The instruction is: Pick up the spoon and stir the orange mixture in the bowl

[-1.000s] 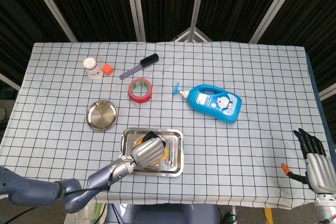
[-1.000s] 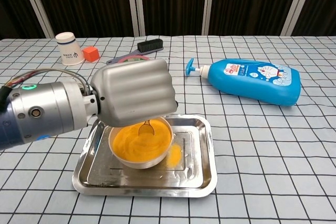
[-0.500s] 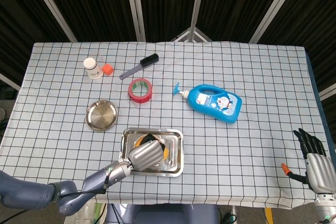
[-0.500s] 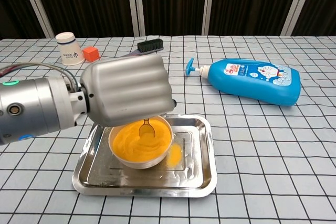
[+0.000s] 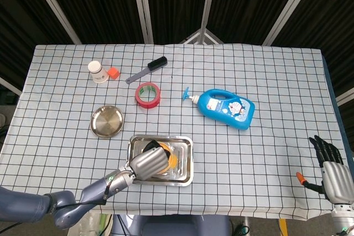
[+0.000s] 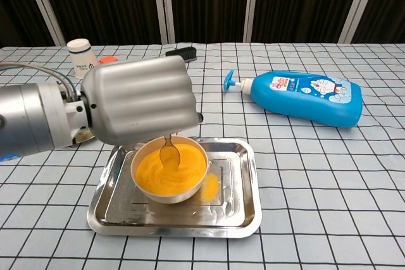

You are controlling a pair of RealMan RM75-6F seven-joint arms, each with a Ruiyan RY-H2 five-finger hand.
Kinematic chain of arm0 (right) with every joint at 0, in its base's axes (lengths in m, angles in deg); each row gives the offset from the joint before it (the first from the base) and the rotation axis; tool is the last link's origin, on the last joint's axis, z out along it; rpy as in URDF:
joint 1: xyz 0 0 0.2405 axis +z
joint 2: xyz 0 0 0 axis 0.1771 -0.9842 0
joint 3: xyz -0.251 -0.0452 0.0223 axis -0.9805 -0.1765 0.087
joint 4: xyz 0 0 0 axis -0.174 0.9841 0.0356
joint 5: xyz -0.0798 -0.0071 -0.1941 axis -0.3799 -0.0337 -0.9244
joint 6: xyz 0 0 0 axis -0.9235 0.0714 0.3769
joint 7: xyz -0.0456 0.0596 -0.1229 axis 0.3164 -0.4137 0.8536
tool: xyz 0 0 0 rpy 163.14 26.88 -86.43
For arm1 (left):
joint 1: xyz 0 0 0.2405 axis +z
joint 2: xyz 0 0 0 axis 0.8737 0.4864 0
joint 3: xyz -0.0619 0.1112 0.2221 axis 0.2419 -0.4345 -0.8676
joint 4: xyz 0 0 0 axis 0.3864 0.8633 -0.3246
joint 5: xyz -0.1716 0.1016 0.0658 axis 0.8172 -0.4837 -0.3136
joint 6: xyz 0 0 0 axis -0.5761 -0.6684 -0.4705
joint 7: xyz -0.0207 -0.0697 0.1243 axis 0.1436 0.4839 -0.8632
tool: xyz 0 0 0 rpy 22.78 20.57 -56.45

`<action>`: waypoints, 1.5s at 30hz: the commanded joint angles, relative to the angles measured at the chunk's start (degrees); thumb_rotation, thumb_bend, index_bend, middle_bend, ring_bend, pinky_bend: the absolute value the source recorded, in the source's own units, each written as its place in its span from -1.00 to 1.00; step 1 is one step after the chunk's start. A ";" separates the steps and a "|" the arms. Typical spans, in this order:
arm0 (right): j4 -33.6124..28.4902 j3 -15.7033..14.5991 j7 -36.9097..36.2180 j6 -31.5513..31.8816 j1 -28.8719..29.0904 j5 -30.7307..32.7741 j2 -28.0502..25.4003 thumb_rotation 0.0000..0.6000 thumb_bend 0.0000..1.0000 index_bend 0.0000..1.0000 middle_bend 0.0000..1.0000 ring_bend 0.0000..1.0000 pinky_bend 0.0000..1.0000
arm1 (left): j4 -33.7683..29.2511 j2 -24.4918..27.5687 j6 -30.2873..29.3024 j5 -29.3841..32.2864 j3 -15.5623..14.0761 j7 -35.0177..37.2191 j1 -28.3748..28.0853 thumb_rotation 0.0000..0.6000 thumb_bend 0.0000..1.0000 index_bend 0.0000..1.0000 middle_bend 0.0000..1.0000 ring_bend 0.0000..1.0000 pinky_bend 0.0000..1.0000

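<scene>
My left hand (image 6: 139, 100) hangs closed over the bowl (image 6: 190, 191) and grips the spoon (image 6: 169, 151); the spoon's tip dips into the orange mixture (image 6: 166, 172). The handle is hidden inside the fist. From the head view the same left hand (image 5: 148, 163) covers most of the bowl (image 5: 170, 160), which stands in the steel tray (image 5: 182, 143). Some orange mixture has spilled on the tray floor (image 6: 211, 186). My right hand (image 5: 331, 171) rests at the table's lower right corner, fingers spread, holding nothing.
A blue lotion bottle (image 5: 227, 106) lies right of the tray. Behind it are a red tape roll (image 5: 147, 94), a brush (image 5: 147, 69), a white cup (image 5: 97, 71), an orange block (image 5: 113, 72) and a small steel dish (image 5: 107, 120).
My left hand has drifted left and toward me with the spoon. The spoon tip has moved leftward through the mixture. The right hand is unchanged.
</scene>
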 commanded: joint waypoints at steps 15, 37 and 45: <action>-0.15 -0.02 -0.08 -0.10 0.01 0.05 -0.08 1.00 -0.38 -1.00 -1.00 -1.00 -1.00 | -3.35 2.18 0.73 0.36 1.15 0.78 0.48 1.00 0.47 0.56 1.00 1.00 1.00; -0.27 0.03 -0.15 -0.39 0.05 0.44 -0.19 1.00 -0.38 -1.00 -1.00 -1.00 -1.00 | 1.71 -1.86 2.25 1.93 1.13 -1.12 1.22 1.00 0.48 0.58 1.00 1.00 1.00; -0.38 0.05 -0.03 -0.48 0.07 0.56 -0.23 1.00 -0.38 -1.00 -1.00 -1.00 -1.00 | 4.80 -3.20 1.81 3.82 1.95 -1.19 1.36 1.00 0.48 0.60 1.00 1.00 1.00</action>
